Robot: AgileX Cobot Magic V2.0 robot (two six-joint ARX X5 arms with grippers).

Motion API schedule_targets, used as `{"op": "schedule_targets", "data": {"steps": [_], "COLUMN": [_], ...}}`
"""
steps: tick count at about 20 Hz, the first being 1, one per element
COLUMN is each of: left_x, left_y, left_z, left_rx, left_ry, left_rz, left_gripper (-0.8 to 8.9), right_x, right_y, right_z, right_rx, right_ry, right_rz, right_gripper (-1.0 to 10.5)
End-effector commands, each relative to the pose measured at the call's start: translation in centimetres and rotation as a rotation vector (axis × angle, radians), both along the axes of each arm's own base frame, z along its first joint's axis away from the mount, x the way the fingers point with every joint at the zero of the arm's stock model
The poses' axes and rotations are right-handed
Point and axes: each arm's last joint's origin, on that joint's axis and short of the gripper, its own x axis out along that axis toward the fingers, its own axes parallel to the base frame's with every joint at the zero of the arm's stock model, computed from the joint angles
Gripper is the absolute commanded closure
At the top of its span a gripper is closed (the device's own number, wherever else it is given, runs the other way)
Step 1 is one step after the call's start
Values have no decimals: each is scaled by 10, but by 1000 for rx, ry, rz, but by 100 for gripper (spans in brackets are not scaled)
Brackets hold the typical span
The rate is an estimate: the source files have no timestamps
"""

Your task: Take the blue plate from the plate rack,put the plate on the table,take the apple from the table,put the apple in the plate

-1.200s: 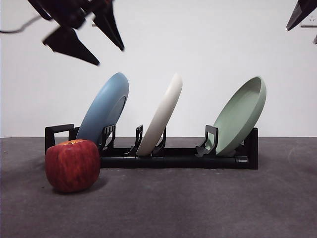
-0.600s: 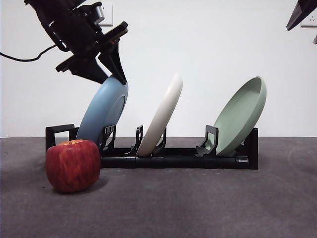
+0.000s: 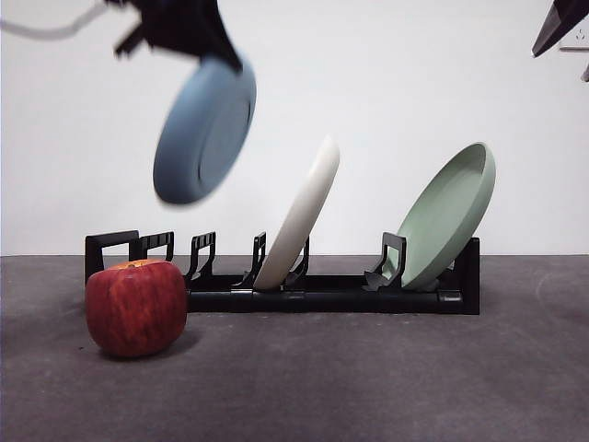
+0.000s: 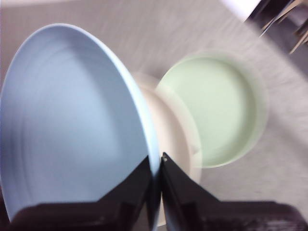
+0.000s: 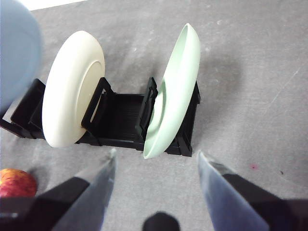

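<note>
A: Where is the left gripper (image 4: 155, 166)?
B: Its two black jaws are clamped on the rim of the large, round, matte light-blue plate (image 3: 204, 131). In the front view that plate hangs in the air at about 11 o'clock, tilted, clear above the rack, with the dark arm over it at the upper edge. The plate is blurred there.

A: And from the wrist?
B: The blue plate's rim runs straight between the jaws, its shallow face turned to one side. Beyond it lie the cream-white round plate (image 4: 171, 130) and the sage-green round plate (image 4: 214, 110), both blurred.

A: The right gripper (image 5: 156, 159)?
B: It hovers high with jaws spread wide, gripping nothing. In the front view only a black tip shows at 1 o'clock.

A: What sits below?
B: The long, low black plate rack (image 3: 285, 276) stands on the flat dark grey table (image 3: 386, 378). The cream-white plate leans in a middle holder, the sage-green plate in the holder toward 3 o'clock. The holders at the 9 o'clock end stand vacant.

A: The apple?
B: The dark red, blocky apple (image 3: 136, 307) with an orange-yellow top rests on the table at about 8 o'clock, just in front of the rack's end, well below the plate.
</note>
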Motion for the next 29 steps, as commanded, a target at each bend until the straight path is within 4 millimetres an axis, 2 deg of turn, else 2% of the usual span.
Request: {"op": "schedule_targets", "data": {"steps": [1,3,5,7,10,14,17,20,23,29], "left_x": [-27,-59,-93,-121,-152,-181,-206,-222,-220,-202], "left_y": [3,5,8,7,-5,-41,-67,-89,-116,-172], "left_z": [34,57,71,76,71,41,10,-12,-35,-107], "left_rx": [20,44,84,143,277,400,431,441,504,710], "left_ry": [-95,-142,-195,-196,-175,-168,-169,-192,-179,-155], "left_rz": [-64,-125,-207,-229,-255,-299,-314,-377,-410,-482], "left_gripper": [822,822,822,822,822,822,822,822,822,822], "right_x": [0,0,0,1,1,1,0,0,0,1], "right_y": [0,0,0,0,0,0,0,0,0,-1], "right_z": [2,2,2,2,2,2,2,2,2,2], "right_rx": [-8,-9,-9,-9,-9,-10,-10,-10,-9,-12], "right_ry": [-11,-12,-12,-13,-13,-13,-13,-13,-13,-13], "right_rz": [3,0,0,0,0,-1,-2,-2,-2,-7], "right_gripper": [662,662,662,662,662,662,662,662,662,662]}}
